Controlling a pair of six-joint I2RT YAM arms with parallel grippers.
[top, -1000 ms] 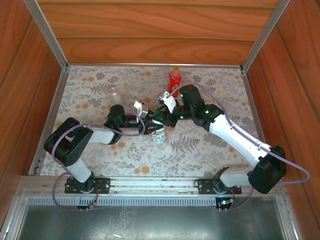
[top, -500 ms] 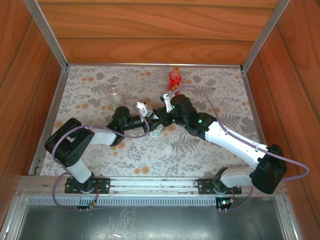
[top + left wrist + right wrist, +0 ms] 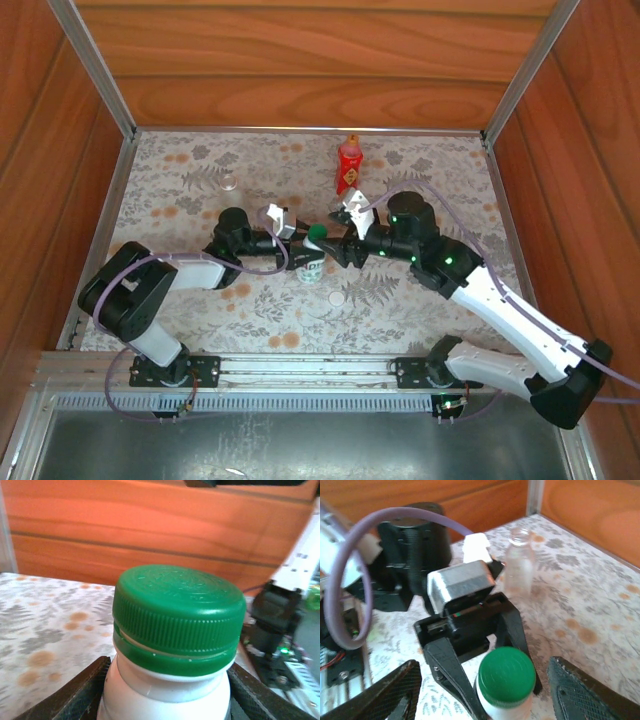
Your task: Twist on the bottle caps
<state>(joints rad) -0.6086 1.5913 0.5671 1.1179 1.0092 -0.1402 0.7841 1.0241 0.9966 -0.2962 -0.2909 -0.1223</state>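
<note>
Pincer on the left [image 3: 167, 700] clamps the white bottle [image 3: 313, 268] (green cap [image 3: 177, 612] on); the right pincer [image 3: 487, 682] gapes wide.

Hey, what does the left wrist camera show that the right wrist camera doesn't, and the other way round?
Left wrist view: a close-up of the ribbed side of the green round plastic cap and the ring beneath it, with the right arm blurred beyond. Right wrist view: the clear colourless plastic bottle, uncapped, standing behind, and the left gripper seen from the front with its camera housing. Both: the green cap seated on the white plastic bottle, which the left gripper clamps between its fingers.
</note>
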